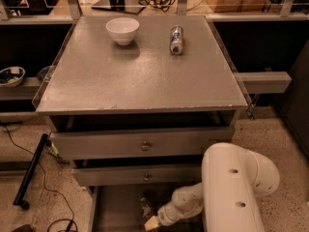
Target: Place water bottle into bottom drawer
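Note:
The bottom drawer is pulled out under the cabinet, and its flat grey floor shows at the frame's lower edge. A small dim object with a pale label, which looks like the water bottle, sits over the drawer floor near the middle. My gripper is low inside the drawer, right at the near end of that bottle, at the end of my white arm. I cannot tell whether it touches the bottle.
A white bowl and a short silver-blue can are at the back of the grey cabinet top. Two drawers with brass knobs stand slightly open above. A black cable and bar lie on the floor at left.

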### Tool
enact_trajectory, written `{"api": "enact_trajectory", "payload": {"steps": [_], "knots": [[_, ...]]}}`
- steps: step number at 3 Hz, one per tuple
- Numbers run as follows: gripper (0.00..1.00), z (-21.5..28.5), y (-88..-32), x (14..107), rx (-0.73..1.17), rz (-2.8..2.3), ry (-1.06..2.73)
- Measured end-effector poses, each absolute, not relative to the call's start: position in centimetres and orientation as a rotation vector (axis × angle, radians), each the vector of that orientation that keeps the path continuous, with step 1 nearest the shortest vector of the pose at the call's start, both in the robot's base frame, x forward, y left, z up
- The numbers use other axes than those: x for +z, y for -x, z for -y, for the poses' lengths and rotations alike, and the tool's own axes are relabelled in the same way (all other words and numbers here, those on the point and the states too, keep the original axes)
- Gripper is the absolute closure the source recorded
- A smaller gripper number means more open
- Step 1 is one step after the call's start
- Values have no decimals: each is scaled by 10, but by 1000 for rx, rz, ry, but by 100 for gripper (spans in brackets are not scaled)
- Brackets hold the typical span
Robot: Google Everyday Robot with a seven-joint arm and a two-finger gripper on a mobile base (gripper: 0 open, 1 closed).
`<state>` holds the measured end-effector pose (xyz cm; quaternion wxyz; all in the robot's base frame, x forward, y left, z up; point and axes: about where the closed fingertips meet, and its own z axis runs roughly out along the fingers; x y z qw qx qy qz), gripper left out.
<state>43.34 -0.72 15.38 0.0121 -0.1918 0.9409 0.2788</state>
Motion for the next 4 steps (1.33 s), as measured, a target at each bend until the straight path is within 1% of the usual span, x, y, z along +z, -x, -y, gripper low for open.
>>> {"api": "enact_trajectory", "payload": {"steps": [1, 2, 3, 4], "knots": [[100, 5, -433, 149, 872, -2940, 586], [96, 4, -432, 145, 894, -2949, 590], [73, 4, -432, 145, 894, -2949, 590], [42, 4, -432, 145, 894, -2950, 590]]}}
